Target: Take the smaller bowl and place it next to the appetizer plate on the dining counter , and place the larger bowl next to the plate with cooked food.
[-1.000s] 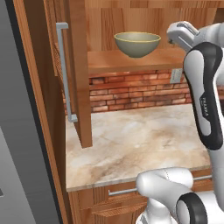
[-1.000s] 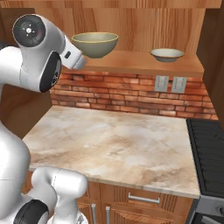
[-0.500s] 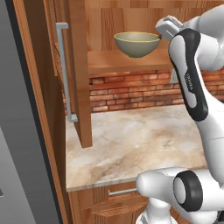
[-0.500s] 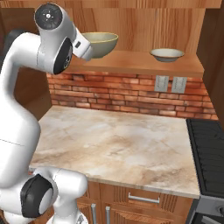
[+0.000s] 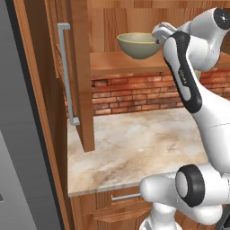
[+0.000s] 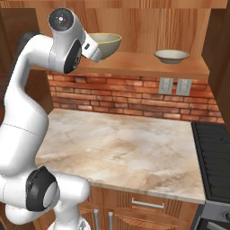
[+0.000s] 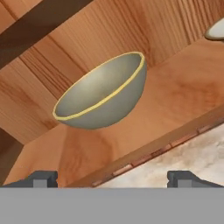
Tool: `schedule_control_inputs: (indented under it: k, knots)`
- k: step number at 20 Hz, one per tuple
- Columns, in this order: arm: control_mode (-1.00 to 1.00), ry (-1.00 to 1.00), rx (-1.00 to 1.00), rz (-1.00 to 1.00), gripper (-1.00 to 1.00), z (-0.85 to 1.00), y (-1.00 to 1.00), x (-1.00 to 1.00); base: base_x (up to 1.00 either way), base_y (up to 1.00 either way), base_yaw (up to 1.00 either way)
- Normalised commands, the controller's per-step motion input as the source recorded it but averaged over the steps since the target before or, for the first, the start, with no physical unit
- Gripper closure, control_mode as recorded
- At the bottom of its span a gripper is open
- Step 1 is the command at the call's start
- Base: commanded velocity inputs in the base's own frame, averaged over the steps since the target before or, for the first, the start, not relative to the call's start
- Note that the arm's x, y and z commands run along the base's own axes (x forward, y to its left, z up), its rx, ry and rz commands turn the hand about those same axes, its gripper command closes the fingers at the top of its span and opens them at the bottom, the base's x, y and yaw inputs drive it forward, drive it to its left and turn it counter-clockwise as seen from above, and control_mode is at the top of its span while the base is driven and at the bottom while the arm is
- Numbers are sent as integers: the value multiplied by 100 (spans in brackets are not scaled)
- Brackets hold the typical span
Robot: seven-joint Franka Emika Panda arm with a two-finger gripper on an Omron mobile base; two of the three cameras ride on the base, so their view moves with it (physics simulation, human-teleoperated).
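A: What is closest to the base?

B: A marbled counter (image 6: 130,148) over wooden cabinet doors, with a dark stovetop (image 6: 215,157) at its right end. Behind it runs a red brick wall (image 6: 134,94) carrying 2 grey outlets (image 6: 175,86).

A: And above that?

B: A wooden shelf (image 6: 148,67) inside an open cabinet. The cabinet door (image 5: 78,72) stands swung out on the left, its long metal handle (image 5: 65,74) upright.

A: Where is the arm?

B: Raised to shelf height. The gripper (image 7: 112,178) points at the larger bowl (image 7: 103,92) and is near it but not touching. In the hand view its 2 dark fingertips (image 7: 41,178) sit wide apart with nothing between them, so the claw is released.

A: Where exactly is that bowl?

B: On the left part of the shelf, upright; it is olive-beige with a yellowish rim. In the left base view the larger bowl (image 5: 139,45) sits just beside the hand, and in the right base view the hand covers the left side of the larger bowl (image 6: 108,44).

A: And the smaller bowl?

B: The smaller bowl (image 6: 171,55) rests farther right on the same shelf, well apart from the big one. It is shallow and grey-beige with a pale rim. Its edge shows at the top right corner of the hand view (image 7: 216,30).
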Motion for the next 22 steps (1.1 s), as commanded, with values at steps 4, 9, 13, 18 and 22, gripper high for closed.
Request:
schedule_control_inputs:
  k: [4, 9, 13, 18, 22]
  knots:
    - [-100, 0, -5, 0, -100, -25, -1, 48, 0, 0, 0]
    - [-100, 1, 0, 0, -100, -1, -1, 53, 0, 0, 0]
    - [-100, 3, 0, -2, -100, 0, -3, 48, 0, 0, 0]
    - [-100, 2, 0, -2, -100, 4, -7, 35, 0, 0, 0]
    - [-100, 0, 0, -2, -100, 20, -2, 20, 0, 0, 0]
